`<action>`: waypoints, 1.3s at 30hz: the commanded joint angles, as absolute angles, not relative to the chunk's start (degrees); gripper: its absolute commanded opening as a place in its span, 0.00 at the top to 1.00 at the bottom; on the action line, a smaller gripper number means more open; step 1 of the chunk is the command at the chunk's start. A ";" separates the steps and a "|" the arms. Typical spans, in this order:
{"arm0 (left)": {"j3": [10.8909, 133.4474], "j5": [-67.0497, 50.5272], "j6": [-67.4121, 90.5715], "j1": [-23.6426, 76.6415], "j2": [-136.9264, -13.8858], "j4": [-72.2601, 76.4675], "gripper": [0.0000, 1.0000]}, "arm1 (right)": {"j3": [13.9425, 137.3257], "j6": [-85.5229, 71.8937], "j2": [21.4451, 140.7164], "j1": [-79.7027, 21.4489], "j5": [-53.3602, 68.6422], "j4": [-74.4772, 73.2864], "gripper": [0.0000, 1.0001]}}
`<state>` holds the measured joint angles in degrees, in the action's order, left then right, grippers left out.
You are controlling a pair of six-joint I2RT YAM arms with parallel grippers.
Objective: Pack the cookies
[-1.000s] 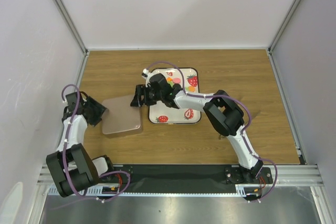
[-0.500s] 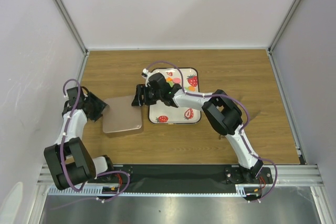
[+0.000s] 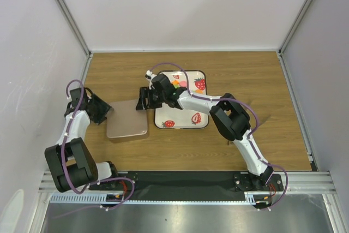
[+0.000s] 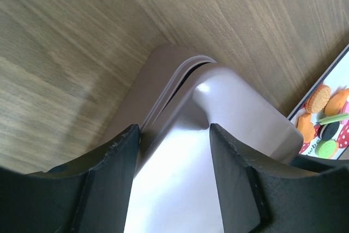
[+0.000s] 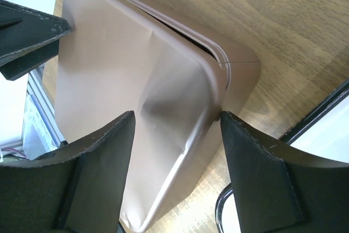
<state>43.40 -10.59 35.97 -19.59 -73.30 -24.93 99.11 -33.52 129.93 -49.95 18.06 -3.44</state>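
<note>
A brown box with its lid on (image 3: pixel 127 119) lies on the wooden table, left of the strawberry tray (image 3: pixel 182 115). The cookies (image 3: pixel 179 84) lie in a small pile at the tray's far left corner. Orange, black and green ones show in the left wrist view (image 4: pixel 317 97). My left gripper (image 3: pixel 108 113) is open, its fingers astride the box's left corner (image 4: pixel 173 129). My right gripper (image 3: pixel 143 102) is open, its fingers astride the box's far right corner (image 5: pixel 177 115). Neither holds a cookie.
The tray's black rim (image 5: pixel 305 129) lies close beside the box on the right. My right arm reaches across the tray's left part. White walls with metal posts (image 3: pixel 65 12) enclose the table on three sides.
My left gripper has shifted a little away from me along the box's left edge. My right gripper has stayed in place. The box and tray have not moved.
</note>
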 commanded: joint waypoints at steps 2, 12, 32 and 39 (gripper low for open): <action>45.53 -9.23 35.95 -18.81 -74.44 -23.99 0.40 | 103.35 -31.47 131.40 -50.80 16.70 -6.50 0.30; 46.14 -8.17 36.21 -18.81 -77.87 -23.03 0.40 | 106.96 -30.50 133.15 -50.89 16.52 -10.90 0.27; 44.65 -6.77 36.47 -18.72 -82.79 -20.92 0.40 | 106.70 -31.38 134.47 -50.89 17.31 -12.22 0.31; 42.89 -6.59 36.65 -18.72 -83.94 -19.78 0.43 | 105.91 -31.38 133.77 -50.89 17.49 -12.22 0.31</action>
<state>45.69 -9.82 36.23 -19.22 -81.23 -18.55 105.49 -31.90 133.19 -50.41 17.10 -11.03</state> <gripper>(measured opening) 0.583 0.694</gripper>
